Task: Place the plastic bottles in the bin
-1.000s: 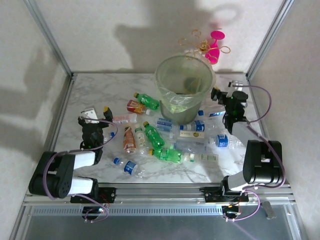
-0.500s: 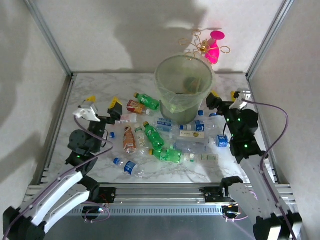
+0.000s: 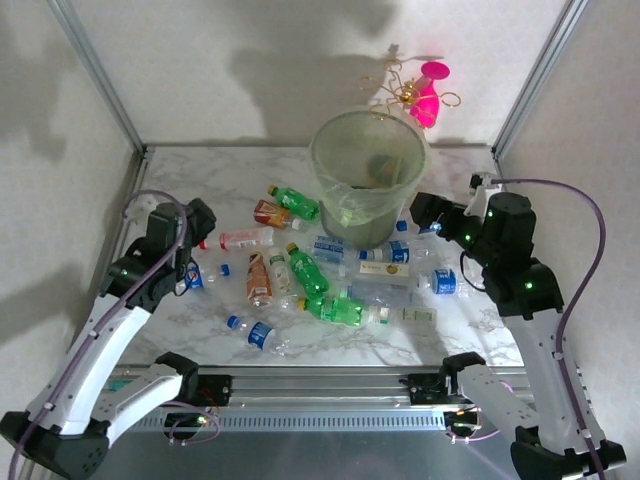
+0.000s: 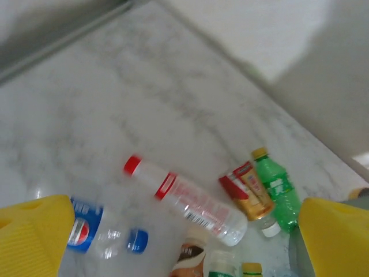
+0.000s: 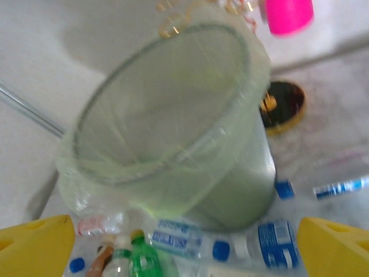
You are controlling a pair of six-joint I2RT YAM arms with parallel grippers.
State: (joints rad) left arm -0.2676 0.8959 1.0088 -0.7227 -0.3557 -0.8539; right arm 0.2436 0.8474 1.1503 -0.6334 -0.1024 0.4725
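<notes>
Toward twelve o'clock on the marble table [image 3: 190,175] stands the bin [image 3: 392,185], a translucent pale green-grey bucket that widens to its rim, with a yellowish-green bag folded over the edge. Around its foot, from nine through six to three o'clock, the plastic bottles [image 3: 309,270] lie on their sides, close together. Some are green, some clear with blue or white labels; an orange-brown bottle [image 3: 259,279] lies at eight, and a red-capped clear bottle [image 3: 236,238] sits apart at nine. Bare marble lies open along the far edge at ten and eleven o'clock and in the near strip at six. The left gripper [image 3: 197,218] hangs at nine o'clock of the heap. The right gripper [image 3: 430,210] is at three, just beside the bin's wall. Both have their jaws spread wide with nothing between them. The left wrist view makes out the barcode on the red-capped bottle and a blue-capped bottle [image 4: 106,234] by one yellow finger. The right wrist view, blurred, shows a dark gold-rimmed disc [image 5: 281,107] at two o'clock of the bin and a pink ornament [image 5: 288,14] beyond it.
</notes>
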